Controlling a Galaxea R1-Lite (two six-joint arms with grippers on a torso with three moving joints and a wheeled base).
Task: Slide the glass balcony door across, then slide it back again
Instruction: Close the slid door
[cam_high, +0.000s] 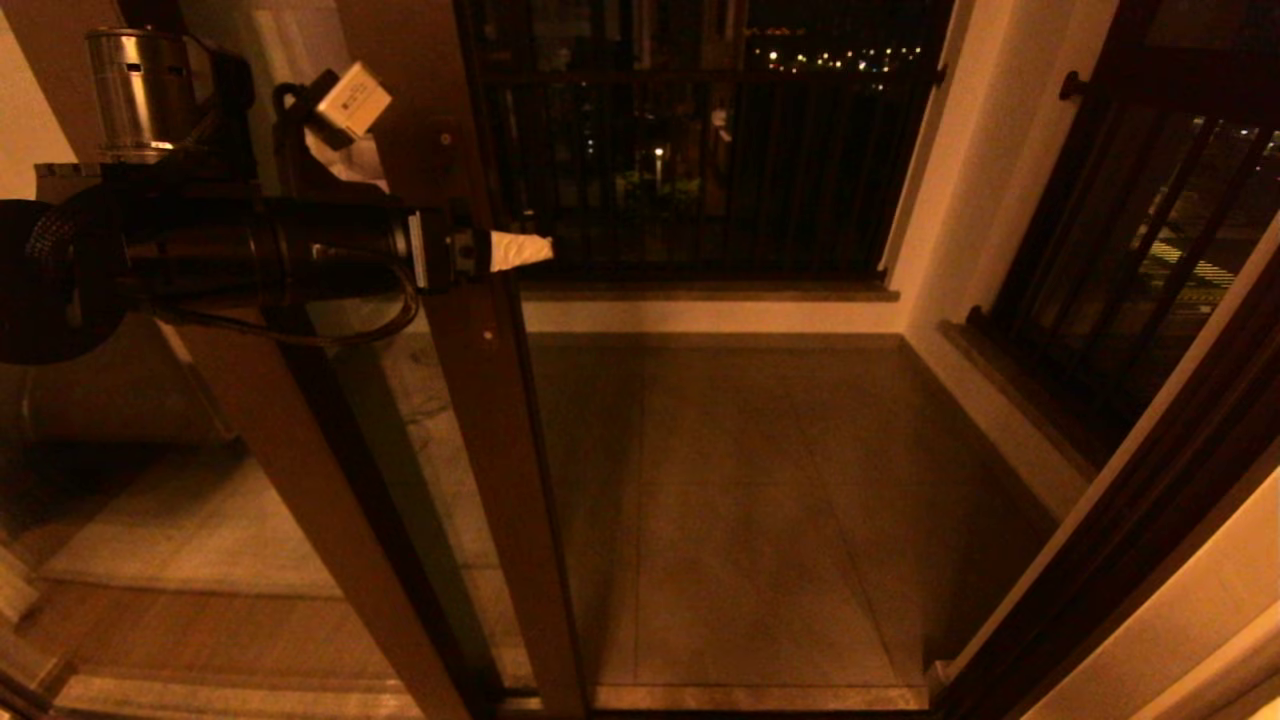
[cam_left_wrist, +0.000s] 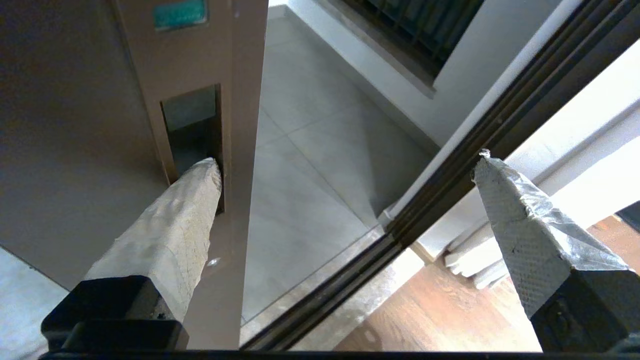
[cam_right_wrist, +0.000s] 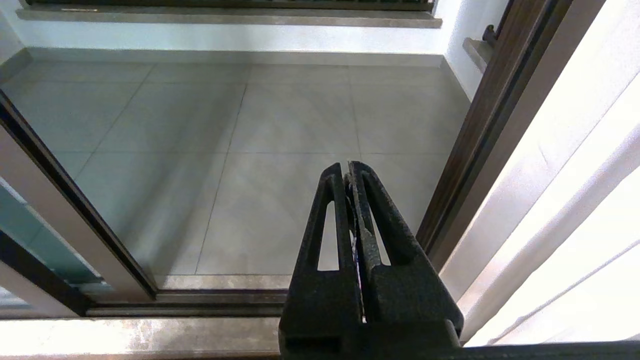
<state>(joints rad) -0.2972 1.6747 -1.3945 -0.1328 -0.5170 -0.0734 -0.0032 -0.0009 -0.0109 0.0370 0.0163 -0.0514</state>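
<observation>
The glass balcony door (cam_high: 490, 400) stands slid over to the left, and its brown upright (cam_left_wrist: 240, 100) borders the open doorway. That upright carries a dark recessed handle (cam_left_wrist: 192, 120) with a green label (cam_left_wrist: 180, 14) near it. My left gripper (cam_high: 500, 252) is at the upright at handle height and stands wide open (cam_left_wrist: 347, 160). One cloth-wrapped finger (cam_left_wrist: 200, 175) has its tip in the handle recess; the other finger (cam_left_wrist: 500, 200) hangs free over the doorway. My right gripper (cam_right_wrist: 348, 165) is shut and empty, held low before the threshold and out of the head view.
The black barred railing (cam_high: 700, 150) closes off the far side of the tiled balcony floor (cam_high: 750, 500). The door track (cam_right_wrist: 200, 300) runs along the threshold. A dark fixed frame (cam_high: 1100, 550) and a white curtain (cam_right_wrist: 575, 200) bound the right side. Wooden flooring (cam_left_wrist: 450, 310) lies indoors.
</observation>
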